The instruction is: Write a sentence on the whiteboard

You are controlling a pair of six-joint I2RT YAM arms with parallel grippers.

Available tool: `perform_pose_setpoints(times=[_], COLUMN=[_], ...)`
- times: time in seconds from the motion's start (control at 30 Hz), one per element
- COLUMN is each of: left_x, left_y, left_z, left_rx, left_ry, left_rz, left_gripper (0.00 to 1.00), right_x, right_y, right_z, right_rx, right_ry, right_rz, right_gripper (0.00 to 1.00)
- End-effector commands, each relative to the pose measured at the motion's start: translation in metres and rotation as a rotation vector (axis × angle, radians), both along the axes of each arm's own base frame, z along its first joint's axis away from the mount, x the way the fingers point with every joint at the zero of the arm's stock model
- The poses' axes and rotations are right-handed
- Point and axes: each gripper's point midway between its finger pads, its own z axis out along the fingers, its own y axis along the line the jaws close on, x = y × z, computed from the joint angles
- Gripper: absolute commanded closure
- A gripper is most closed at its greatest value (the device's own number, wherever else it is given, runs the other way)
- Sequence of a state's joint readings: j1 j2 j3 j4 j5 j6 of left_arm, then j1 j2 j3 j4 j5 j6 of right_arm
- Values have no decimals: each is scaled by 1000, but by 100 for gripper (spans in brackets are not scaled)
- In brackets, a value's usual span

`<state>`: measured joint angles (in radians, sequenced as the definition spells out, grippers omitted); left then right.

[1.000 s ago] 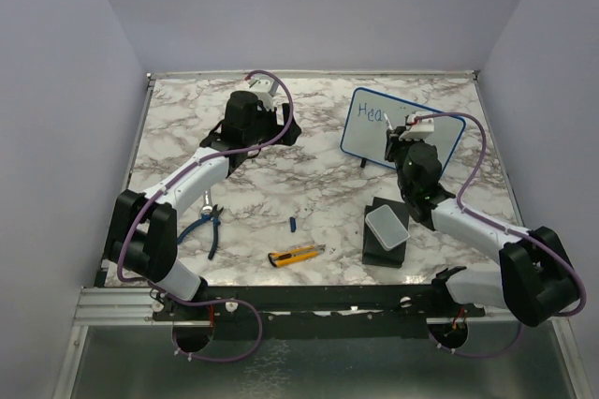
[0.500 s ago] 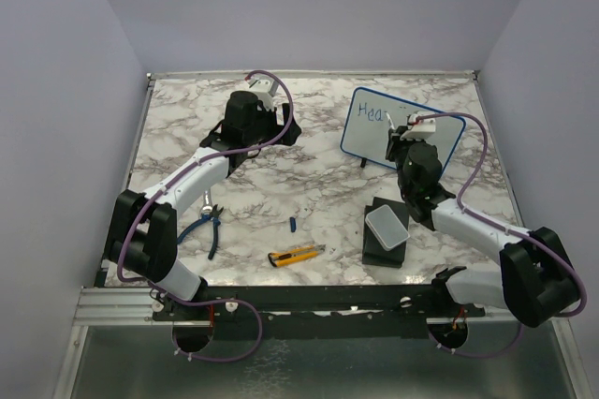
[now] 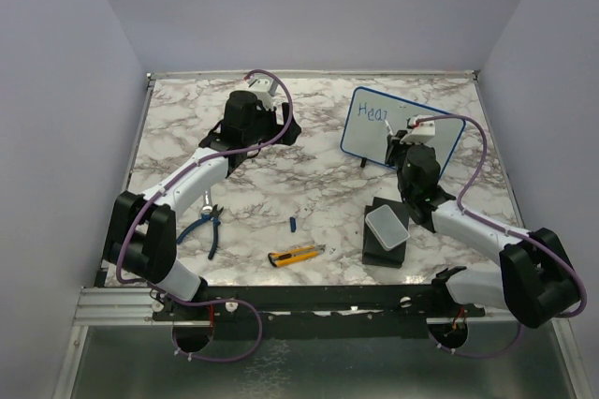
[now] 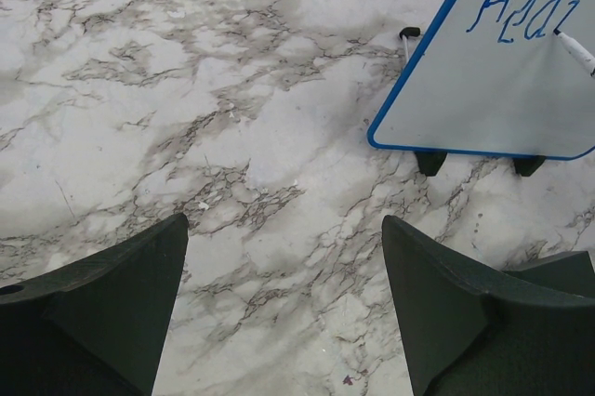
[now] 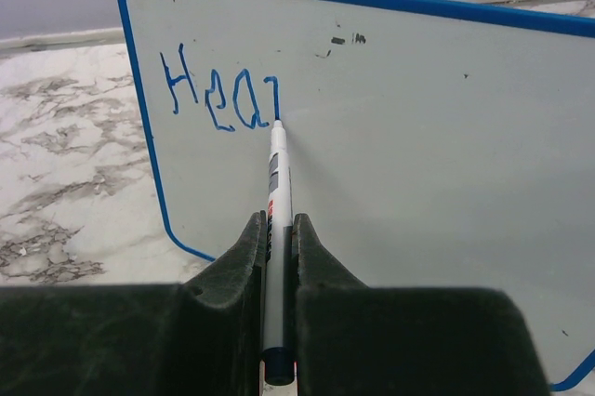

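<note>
A: While the whiteboard (image 5: 418, 136) stands near the worktop's (image 3: 281, 184) far right corner, what changed?
B: A fourth letter joined the sentence (image 5: 218, 94); right gripper (image 5: 276, 224) pinches the marker (image 5: 277, 173), left gripper (image 4: 282, 229) spread; most writing remains.

A white table (image 3: 309, 198) with grey marble veining carries everything. The whiteboard (image 3: 367, 140) stands tilted on small black feet (image 4: 429, 162) at the far right. Blue-handled pliers (image 3: 208, 226) lie near the left edge. A small blue cap (image 3: 292, 224) sits near the middle, with a yellow-and-black utility knife (image 3: 297, 254) just nearer the front. To the right lies a flat black block (image 3: 378, 252), a pale grey box (image 3: 387, 227) resting on top.
</note>
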<state>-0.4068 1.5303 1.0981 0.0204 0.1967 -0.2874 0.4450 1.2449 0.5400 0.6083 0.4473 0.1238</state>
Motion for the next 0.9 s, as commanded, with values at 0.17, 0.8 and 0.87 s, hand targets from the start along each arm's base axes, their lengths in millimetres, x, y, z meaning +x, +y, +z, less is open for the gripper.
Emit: perform_pose_setpoints(times=[0.17,0.8,0.87], left_x=[-1,-2,-2], left_y=[3,3,3], left_z=[11,10,10], left_rx=[-12,-13,-13], left_ry=[-30,-27,-27], left_rz=[-3,-3,-4], left_gripper=[14,14,14], right_x=[-8,0,1], right_y=[-2,-8,-9], right_z=[-29,13,17], right_rx=[-6,2,0], right_ry=[80,-27,-37], right_rz=[3,-37,-42], right_gripper=[100,100,100])
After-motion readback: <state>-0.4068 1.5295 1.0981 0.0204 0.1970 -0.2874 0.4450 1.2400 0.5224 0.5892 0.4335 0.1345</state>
